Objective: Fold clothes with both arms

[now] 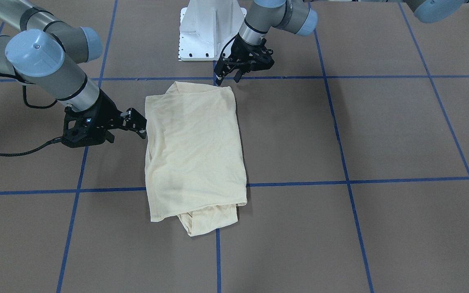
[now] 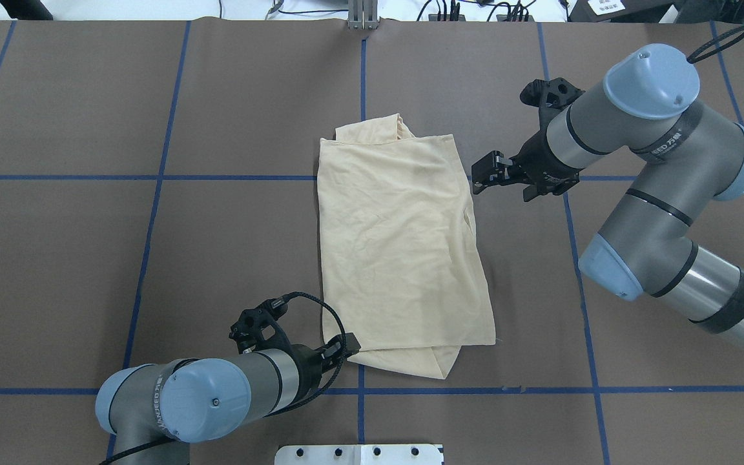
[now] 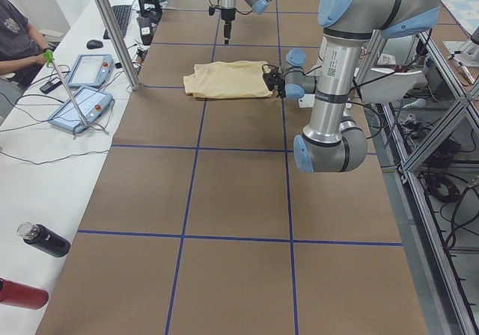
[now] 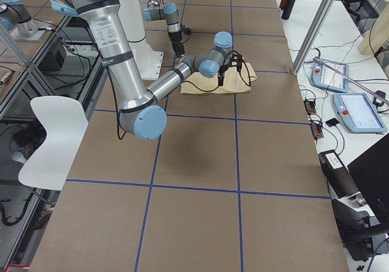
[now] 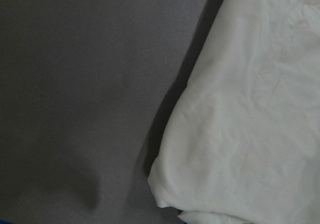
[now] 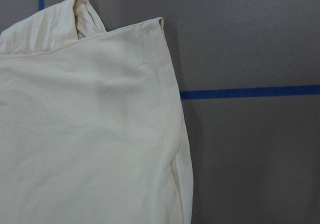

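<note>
Two robot hands wait at the edges of one folded shirt on my brown desk (image 2: pixel 152 258), which is crossed by blue tape lines (image 2: pixel 152 177).

The pale cream-yellow T-shirt (image 2: pixel 398 252) lies flat between the hands as a long, slightly wrinkled rectangle with plain fabric facing up. A lower layer of cloth peeks out at both short ends.

My left hand (image 1: pixel 227 77) sits low at the shirt corner nearest the robot's base. Its fingers are apart and hold nothing. One fingertip is right at that corner, and I cannot tell whether it touches the cloth. In this hand's wrist camera, the rounded folded corner fills the right side, with bare desk to the left.

My right hand (image 2: pixel 480 175) is just beside the opposite long edge, towards the far end. Its fingers are also apart and empty, and they hover well above the desk at the fabric's edge. In its wrist camera, a stitched hem runs down the middle.
</note>
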You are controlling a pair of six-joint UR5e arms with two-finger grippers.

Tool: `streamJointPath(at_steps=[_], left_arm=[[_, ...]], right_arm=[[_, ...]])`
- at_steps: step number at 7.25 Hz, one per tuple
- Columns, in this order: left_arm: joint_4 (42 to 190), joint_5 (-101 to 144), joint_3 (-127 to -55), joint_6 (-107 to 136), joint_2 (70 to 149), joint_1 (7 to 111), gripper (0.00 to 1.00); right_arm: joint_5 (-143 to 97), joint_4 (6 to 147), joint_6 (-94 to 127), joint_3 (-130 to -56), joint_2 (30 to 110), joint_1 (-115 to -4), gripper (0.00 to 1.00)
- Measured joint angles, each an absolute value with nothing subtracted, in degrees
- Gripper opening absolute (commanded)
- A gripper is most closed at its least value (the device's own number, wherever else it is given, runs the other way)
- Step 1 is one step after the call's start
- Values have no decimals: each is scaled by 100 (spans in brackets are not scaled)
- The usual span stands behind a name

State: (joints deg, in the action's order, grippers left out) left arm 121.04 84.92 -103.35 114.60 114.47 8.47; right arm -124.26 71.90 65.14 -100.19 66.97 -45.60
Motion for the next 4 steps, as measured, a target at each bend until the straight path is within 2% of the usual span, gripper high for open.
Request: streamJointPath(at_steps=[4], left_arm=[[12095,8483,-10133,11444,11564,869,82]], right_arm=[[-12433,7190,6513,-9993,6697,-4541,100]])
